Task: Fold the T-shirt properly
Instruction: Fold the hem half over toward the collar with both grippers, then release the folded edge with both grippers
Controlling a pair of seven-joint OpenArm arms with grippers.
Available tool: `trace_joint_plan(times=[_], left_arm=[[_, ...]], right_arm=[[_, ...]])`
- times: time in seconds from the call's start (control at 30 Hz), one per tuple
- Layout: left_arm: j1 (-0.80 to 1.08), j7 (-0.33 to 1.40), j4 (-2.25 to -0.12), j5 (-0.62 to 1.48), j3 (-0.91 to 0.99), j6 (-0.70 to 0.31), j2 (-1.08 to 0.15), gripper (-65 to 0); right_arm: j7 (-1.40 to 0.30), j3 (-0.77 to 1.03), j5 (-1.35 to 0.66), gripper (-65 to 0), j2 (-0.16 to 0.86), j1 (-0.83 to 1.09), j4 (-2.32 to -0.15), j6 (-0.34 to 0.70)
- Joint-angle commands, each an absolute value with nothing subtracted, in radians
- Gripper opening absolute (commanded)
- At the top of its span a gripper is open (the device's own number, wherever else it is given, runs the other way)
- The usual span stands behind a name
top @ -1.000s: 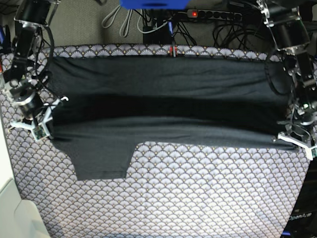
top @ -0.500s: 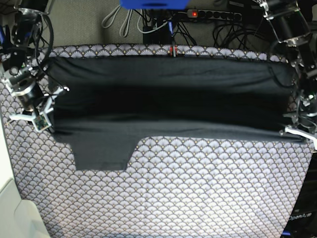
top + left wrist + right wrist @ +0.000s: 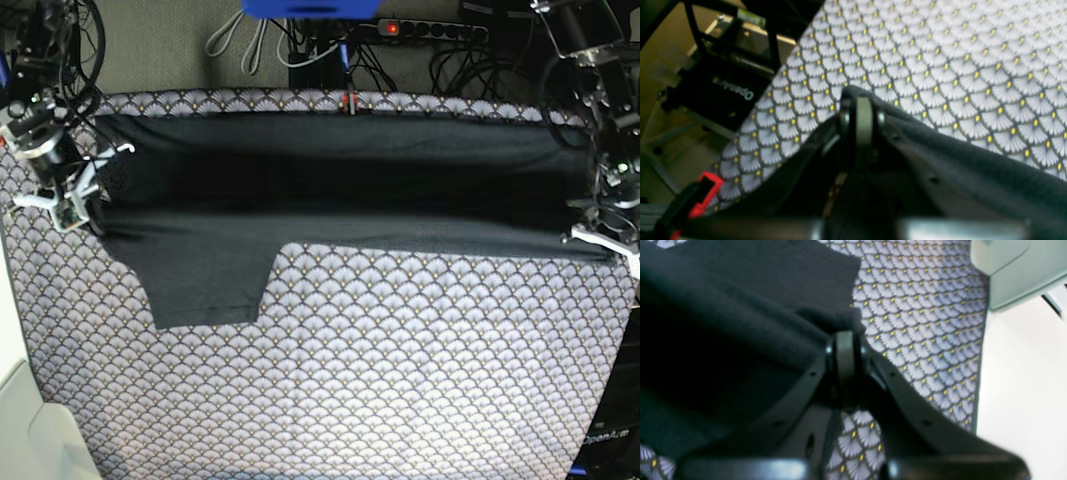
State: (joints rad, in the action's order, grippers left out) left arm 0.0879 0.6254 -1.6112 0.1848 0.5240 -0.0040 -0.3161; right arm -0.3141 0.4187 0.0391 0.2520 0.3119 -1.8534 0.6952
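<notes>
Charcoal-grey cotton T-shirt (image 3: 340, 190) lies stretched as a long band across the 12 o'clock half of the scallop-patterned grey tablecloth (image 3: 380, 380), one sleeve hanging toward 7 o'clock. The right gripper (image 3: 844, 340), at 9 o'clock in the base view, and the left gripper (image 3: 863, 100), at 3 o'clock, are each clamped tight on a pinch of the near hem. My judgement: carry both ends toward 12 o'clock at matched height and pace, keeping the edge taut so the fold lands straight.
</notes>
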Motion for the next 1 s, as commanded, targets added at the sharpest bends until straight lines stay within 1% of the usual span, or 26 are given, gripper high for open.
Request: trace_joint_plan(times=[0.0,0.23,0.3,0.4,0.53,0.7,0.8,0.97], left_arm=[[0.077,0.598,-1.632,0.180,0.532,0.001,-0.334,-64.4],[0.133,0.595,-1.632,0.180,0.532,0.001,-0.320,-64.4],[0.139,0.596,-1.632,0.180,0.532,0.001,-0.314,-64.4],[0.163,0.595,-1.627,0.180,0.532,0.001,-0.314,-64.4],[0.179,0.596,-1.629,0.180,0.532,0.001,-0.312,-64.4],[0.211,0.590,-1.620,0.180,0.532,0.001,-0.312,-64.4],[0.217,0.590,-1.620,0.179,0.532,0.001,-0.314,-64.4],[0.222,0.591,-1.620,0.179,0.532,0.001,-0.314,-64.4]], right_arm=[[-0.291,0.427,0.022,-65.0,0.266,0.318,-1.873,0.687],[-0.289,0.429,0.021,-65.0,0.265,0.361,-1.873,0.698],[-0.289,0.455,0.021,-65.0,0.260,0.364,-1.871,0.698],[-0.289,0.515,0.021,-65.0,0.220,0.360,-1.871,0.698],[-0.289,0.558,0.021,-65.0,0.196,0.366,-1.870,0.698],[-0.289,0.553,0.021,-65.0,0.188,0.410,-1.842,0.698],[-0.289,0.553,0.021,-65.0,0.157,0.415,-1.833,0.698],[-0.291,0.555,0.021,-65.0,0.150,0.420,-1.827,0.698]])
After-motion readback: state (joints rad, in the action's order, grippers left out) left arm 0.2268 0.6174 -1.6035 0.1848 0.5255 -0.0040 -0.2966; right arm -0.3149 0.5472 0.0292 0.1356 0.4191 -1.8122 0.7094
